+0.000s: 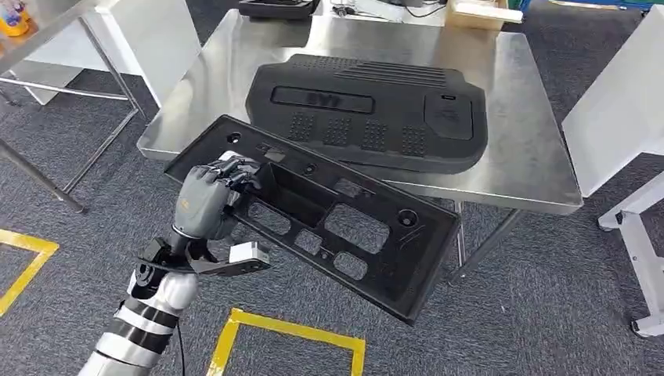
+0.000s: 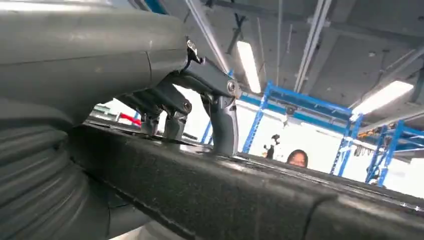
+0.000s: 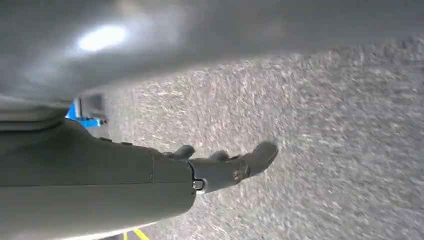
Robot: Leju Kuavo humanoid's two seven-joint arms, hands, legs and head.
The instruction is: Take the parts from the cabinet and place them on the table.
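Left hand clamped on near-left edge of black panel, held tilted with its far edge over the steel table; fingertips resting on its upper surface. Right hand hanging above carpet, fingers loosely extended, holding nothing. Black engine cover flat on the table, front edge partly hidden.

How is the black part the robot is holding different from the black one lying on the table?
The frame, gripped by the left hand, is tilted and mostly off the table; the cover lies flat on it. The frame has open cutouts; the cover is solid, with ribs and dotted patches. The frame is long and narrow; the cover is broader. Both are black.
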